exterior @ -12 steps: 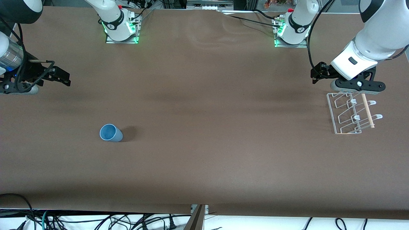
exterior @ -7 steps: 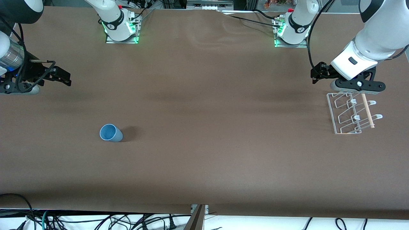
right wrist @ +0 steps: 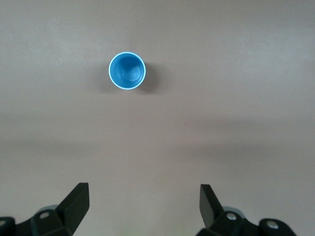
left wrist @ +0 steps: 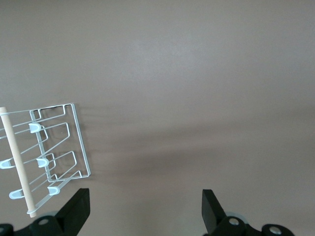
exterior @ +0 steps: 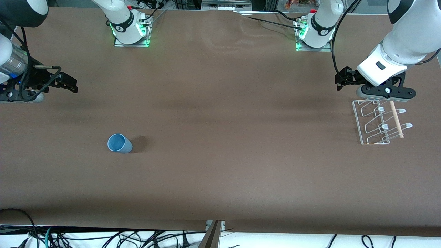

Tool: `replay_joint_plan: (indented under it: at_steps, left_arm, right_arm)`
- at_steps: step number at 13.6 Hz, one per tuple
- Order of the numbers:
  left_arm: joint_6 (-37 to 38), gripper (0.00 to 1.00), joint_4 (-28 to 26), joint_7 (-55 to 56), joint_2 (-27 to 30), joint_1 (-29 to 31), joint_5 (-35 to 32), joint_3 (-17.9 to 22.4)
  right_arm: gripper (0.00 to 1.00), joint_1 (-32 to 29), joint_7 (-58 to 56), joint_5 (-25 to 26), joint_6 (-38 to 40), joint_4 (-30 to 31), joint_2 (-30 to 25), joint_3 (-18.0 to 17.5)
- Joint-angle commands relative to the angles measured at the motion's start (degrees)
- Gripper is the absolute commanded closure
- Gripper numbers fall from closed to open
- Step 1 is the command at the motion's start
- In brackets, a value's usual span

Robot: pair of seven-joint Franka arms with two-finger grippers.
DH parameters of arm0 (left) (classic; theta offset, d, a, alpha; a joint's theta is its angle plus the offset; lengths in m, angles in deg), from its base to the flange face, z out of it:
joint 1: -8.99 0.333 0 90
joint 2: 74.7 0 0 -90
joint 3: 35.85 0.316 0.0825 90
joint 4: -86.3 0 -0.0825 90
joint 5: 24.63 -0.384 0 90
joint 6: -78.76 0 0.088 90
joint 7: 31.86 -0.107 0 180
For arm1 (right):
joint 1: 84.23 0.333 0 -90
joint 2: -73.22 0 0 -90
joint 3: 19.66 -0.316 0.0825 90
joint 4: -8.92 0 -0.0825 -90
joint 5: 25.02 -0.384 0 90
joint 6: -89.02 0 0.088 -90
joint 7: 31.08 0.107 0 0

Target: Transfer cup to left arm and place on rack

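R wrist: cup (right wrist: 127, 71) upright; L wrist: rack (left wrist: 47, 155).

Left claw (left wrist: 142, 209) raised, jaws wide, empty. Right claw (right wrist: 142, 204) raised, jaws wide, empty.

You won't find any readable text, label, brand, number or sign in these views. The round marks on the dark collars of the two arm bases (exterior: 121, 27) (exterior: 324, 31) along the surface's top edge are too small to read. Nothing legible on the cup (exterior: 119, 143), rack (exterior: 378, 122) or surface (exterior: 220, 172).
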Motion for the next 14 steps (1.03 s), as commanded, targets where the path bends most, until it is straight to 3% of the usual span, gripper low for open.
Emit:
replay_joint_plan:
  at_steps: [1,5,11,14]
  left_arm:
    - [0.66,0.00,1.62,0.47,-0.80,-0.33,-0.78,-0.04]
    - [0.57,0.00,1.62,0.47,-0.80,-0.33,-0.78,-0.04]
    - [0.48,0.00,1.71,0.47,-0.89,-0.24,-0.78,0.04]
    - [0.48,0.00,1.62,0.47,-0.89,-0.24,-0.78,0.04]
  right_arm:
    - [0.01,-0.01,-0.63,-0.84,0.64,-0.03,1.09,-0.02]
    - [0.01,-0.28,-5.29,-0.66,-1.63,-0.20,6.27,0.15]
    - [0.01,-1.86,-9.68,0.04,-14.54,0.41,19.88,0.59]
    - [0.01,-2.12,-10.65,0.04,-19.65,0.32,23.94,0.59]
